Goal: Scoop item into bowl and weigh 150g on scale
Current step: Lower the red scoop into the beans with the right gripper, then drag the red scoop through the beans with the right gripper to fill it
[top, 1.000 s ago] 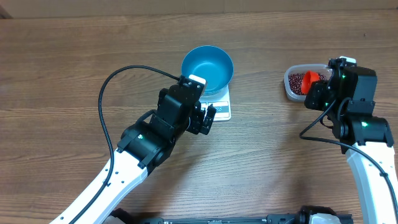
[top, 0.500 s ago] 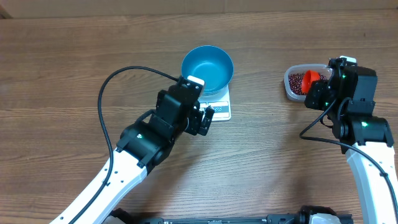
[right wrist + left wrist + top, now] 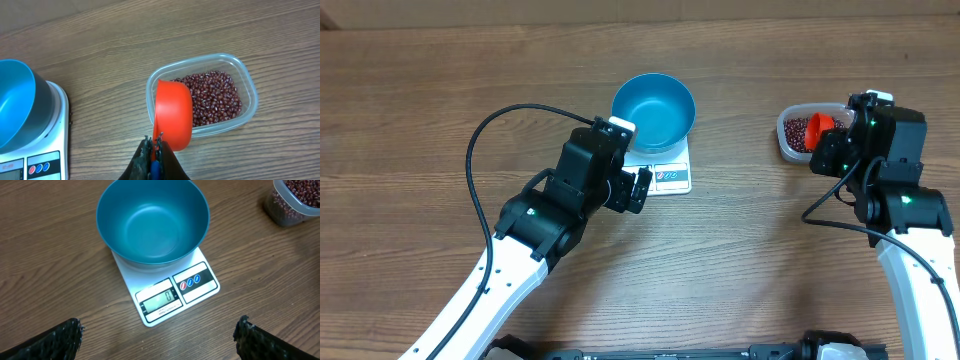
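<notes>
1. The blue bowl sits on the white scale, covering its far part. The display and buttons at the near edge are uncovered.
2. The bowl is empty; I see bare blue inside and no beans. The display seems to read zero, so to my eye weighing starts from nothing.
3. My left gripper hangs over the table just in front of the scale, its fingers spread wide and holding nothing.
4. My right gripper is clamped tight on the handle end of the red-orange scoop.
5. The scoop is tipped over the left end of the clear tub, its outer side toward the wrist camera. I cannot tell whether it has beans in it.
6. The beans lie in a loose heap in the tub, well to the right of the scale. None are spilled on the table that I can see.
7. My judgement: the setup is done and the scooping is at its very start.
8. What is left is loading the scoop, carrying it across to the bowl, tipping it in, and repeating until the display reaches the target.
</notes>
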`<action>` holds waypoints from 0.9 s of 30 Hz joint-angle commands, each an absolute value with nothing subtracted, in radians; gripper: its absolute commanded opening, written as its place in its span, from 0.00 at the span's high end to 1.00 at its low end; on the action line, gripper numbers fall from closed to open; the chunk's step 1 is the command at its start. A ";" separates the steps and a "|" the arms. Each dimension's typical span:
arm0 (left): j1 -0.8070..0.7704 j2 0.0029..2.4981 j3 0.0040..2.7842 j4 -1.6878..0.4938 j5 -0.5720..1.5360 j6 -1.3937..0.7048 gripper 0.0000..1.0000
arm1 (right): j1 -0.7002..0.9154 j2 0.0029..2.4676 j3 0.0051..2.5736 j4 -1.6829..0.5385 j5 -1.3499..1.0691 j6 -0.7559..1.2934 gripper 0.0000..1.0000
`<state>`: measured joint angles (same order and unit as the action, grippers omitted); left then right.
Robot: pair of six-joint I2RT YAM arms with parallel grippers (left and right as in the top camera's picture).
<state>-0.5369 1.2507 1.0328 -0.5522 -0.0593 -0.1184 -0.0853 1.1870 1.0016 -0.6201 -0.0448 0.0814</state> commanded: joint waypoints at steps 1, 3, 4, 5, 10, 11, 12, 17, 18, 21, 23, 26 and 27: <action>-0.537 1.255 1.032 -0.546 -0.041 -0.093 0.01 | -0.089 1.187 1.036 -0.605 -0.046 0.065 0.96; -0.537 1.255 1.032 -0.549 -0.040 -0.093 0.00 | -0.089 1.187 1.036 -0.604 -0.046 0.031 0.96; -0.537 1.255 1.032 -0.550 -0.040 -0.093 0.00 | -0.089 1.187 1.036 -0.604 -0.046 0.015 0.96; -0.537 1.255 1.032 -0.550 -0.040 -0.093 0.00 | -0.089 1.188 1.036 -0.603 -0.046 -0.001 0.96; -0.537 1.255 1.032 -0.550 -0.040 -0.093 0.01 | -0.091 1.201 1.036 -0.560 0.025 -0.032 0.96; -0.537 1.255 1.032 -0.550 -0.040 -0.093 0.00 | -0.092 1.209 1.036 -0.543 0.047 -0.036 0.96; -0.537 1.255 1.032 -0.550 -0.040 -0.093 0.00 | -0.092 1.215 1.036 -0.533 0.060 -0.042 0.96; -0.537 1.255 1.032 -0.550 -0.040 -0.093 0.00 | -0.093 1.290 1.036 -0.448 0.155 -0.062 0.96; -0.537 1.255 1.032 -0.550 -0.040 -0.093 0.00 | -0.093 1.310 1.036 -0.434 0.165 -0.065 0.96; -0.537 1.255 1.032 -0.550 -0.040 -0.093 0.01 | -0.093 1.374 1.036 -0.408 0.164 -0.108 0.96; -0.537 1.255 1.032 -0.550 -0.040 -0.093 0.00 | -0.093 1.413 1.036 -0.397 0.165 -0.114 0.96; -0.537 1.255 1.032 -0.550 -0.040 -0.093 0.00 | -0.093 1.457 1.036 -0.385 0.168 -0.133 0.96; -0.537 1.255 1.032 -0.550 -0.040 -0.093 0.00 | -0.093 1.467 1.036 -0.383 0.170 -0.138 0.96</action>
